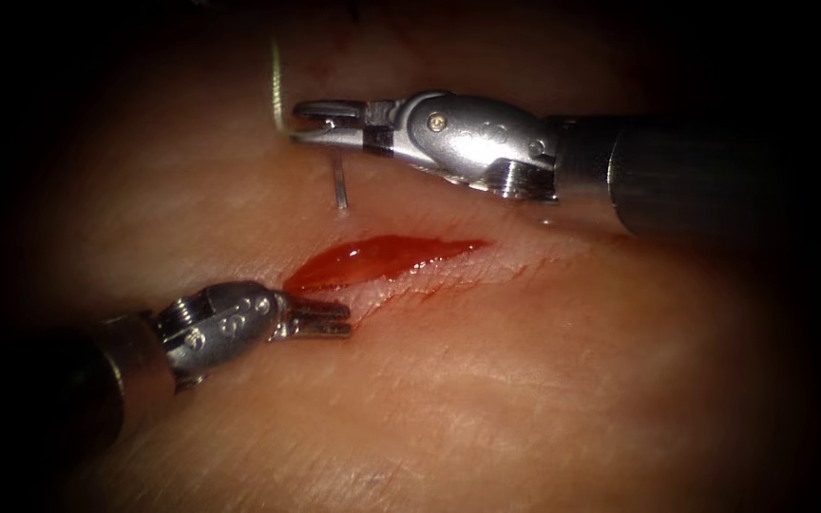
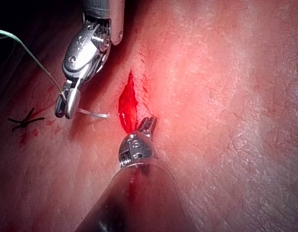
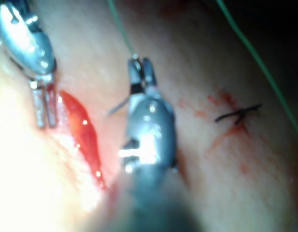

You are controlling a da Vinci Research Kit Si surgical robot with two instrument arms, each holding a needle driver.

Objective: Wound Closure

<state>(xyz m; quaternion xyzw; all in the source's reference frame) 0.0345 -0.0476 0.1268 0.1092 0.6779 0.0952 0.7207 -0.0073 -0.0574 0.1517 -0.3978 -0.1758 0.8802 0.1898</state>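
The cut point(image 1: 382, 258) in the tissue point(image 1: 525, 380) lies open and holds red fluid. My right tool point(image 1: 314, 123) is above the cut's left half, jaws shut on the curved needle point(image 1: 338, 185) near its thread end. The needle points down, and its tip touches the tissue just above the cut; I cannot tell whether it has entered. Green thread point(image 1: 276, 81) runs up from the jaws. My left tool point(image 1: 327, 319) sits at the cut's left end, jaws slightly open and holding nothing. The needle point(image 2: 93, 113) also juts from the right tool point(image 2: 66, 104) toward the cut point(image 2: 127, 104).
A dark knotted stitch point(image 2: 25, 120) with short cut ends sits on the tissue beyond the right tool, with red smears around it. The same stitch point(image 3: 238, 115) lies beside a strand of green thread point(image 3: 257, 63).
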